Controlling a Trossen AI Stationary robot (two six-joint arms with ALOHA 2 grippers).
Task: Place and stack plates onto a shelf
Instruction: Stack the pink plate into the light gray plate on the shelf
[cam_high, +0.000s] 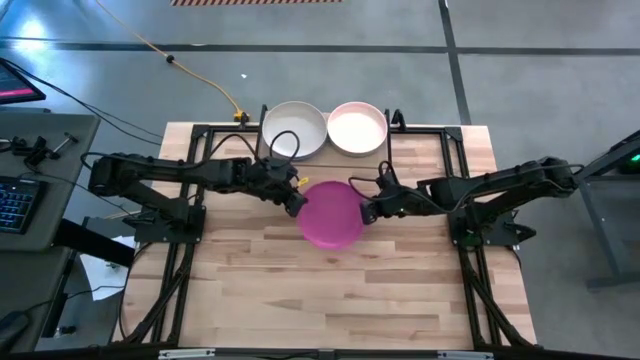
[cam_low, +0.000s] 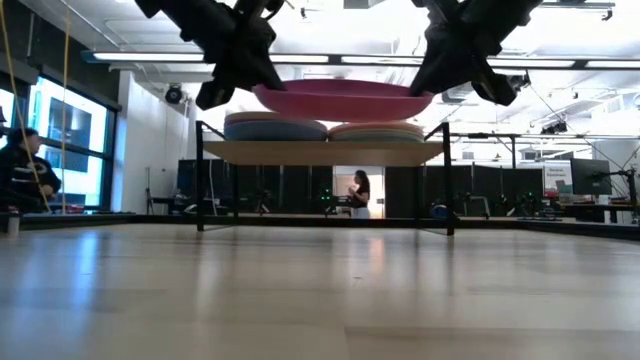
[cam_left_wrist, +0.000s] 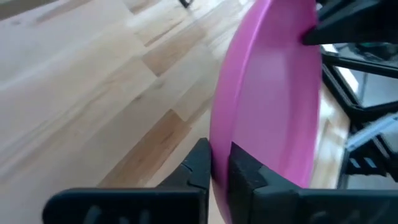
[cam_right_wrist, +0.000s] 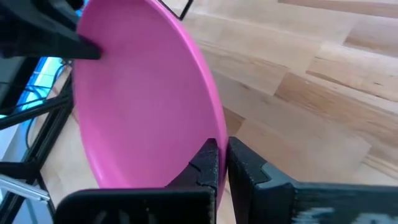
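Note:
A magenta plate (cam_high: 330, 215) hangs in the air over the middle of the table, held between both grippers. My left gripper (cam_high: 297, 201) is shut on its left rim and my right gripper (cam_high: 368, 211) on its right rim. In the low view the plate (cam_low: 343, 100) floats roughly level, higher than the shelf top (cam_low: 325, 152). The shelf (cam_high: 425, 130) stands at the far edge and carries two plate stacks, one topped by a cream plate (cam_high: 294, 130), the other by a pale pink plate (cam_high: 357, 127). Lower plates in the stacks (cam_low: 275, 128) show only as edges. My left gripper (cam_left_wrist: 217, 163) pinches the magenta plate's left rim (cam_left_wrist: 217, 146) between its two fingers, one finger (cam_left_wrist: 200, 167) under the plate and one (cam_left_wrist: 244, 174) inside it. The fingers slant down from the table's left. The plate is lifted clear and roughly level. My right gripper (cam_right_wrist: 222, 155) pinches the plate's right rim (cam_right_wrist: 219, 134) between its two fingers, one finger (cam_right_wrist: 207, 165) inside the plate and one (cam_right_wrist: 244, 169) outside. It slants down from the table's right, opposite the other gripper (cam_right_wrist: 62, 37). The plate hangs clear of the table.
The wooden tabletop (cam_high: 330, 300) stretches bare from the plate to the near edge. Black frame rails (cam_high: 180, 270) run along the left and right sides. People stand in the room beyond the table (cam_low: 358, 193).

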